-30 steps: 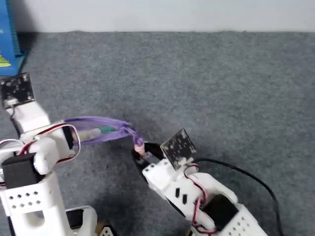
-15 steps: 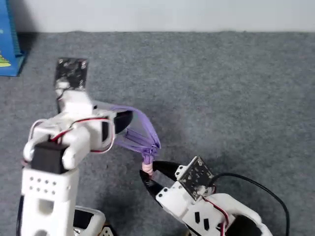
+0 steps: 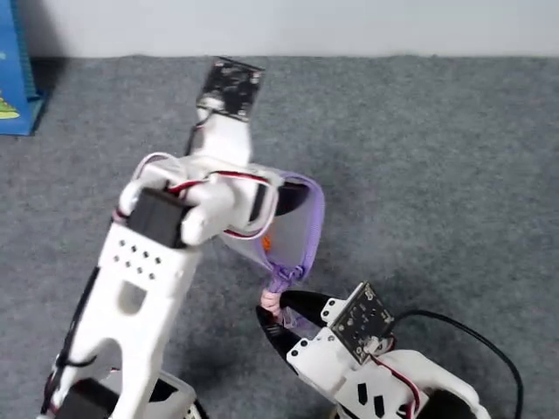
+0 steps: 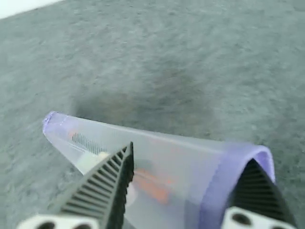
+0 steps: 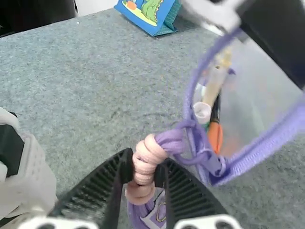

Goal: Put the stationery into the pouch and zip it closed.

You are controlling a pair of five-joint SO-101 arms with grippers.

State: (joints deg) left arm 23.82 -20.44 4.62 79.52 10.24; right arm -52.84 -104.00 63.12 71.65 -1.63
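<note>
The translucent purple pouch [image 3: 307,229] hangs off the grey carpet, held at one end by my right gripper. From the left wrist, the pouch [image 4: 181,162] spans the gap between the two black fingers of the left gripper [image 4: 190,157]. At the pouch's lower corner, my right gripper [image 3: 269,307] is shut on the pink coiled zipper pull [image 3: 272,303]. In the right wrist view the right gripper [image 5: 143,172] clamps that pull [image 5: 144,161], and the pouch [image 5: 252,114] shows stationery inside: an orange pen [image 5: 215,134] and a white-capped marker [image 5: 203,112].
A blue box [image 3: 12,70] stands at the far left edge by the wall, also in the right wrist view as a blue box [image 5: 151,11]. Grey carpet [image 3: 437,157] lies open to the right and far side. A black cable [image 3: 472,336] trails from the right arm.
My left arm has swung right and farther from the near edge, and the pouch has turned from running across the view to running more toward the near edge. The right gripper has drawn back toward the near edge with the pull.
</note>
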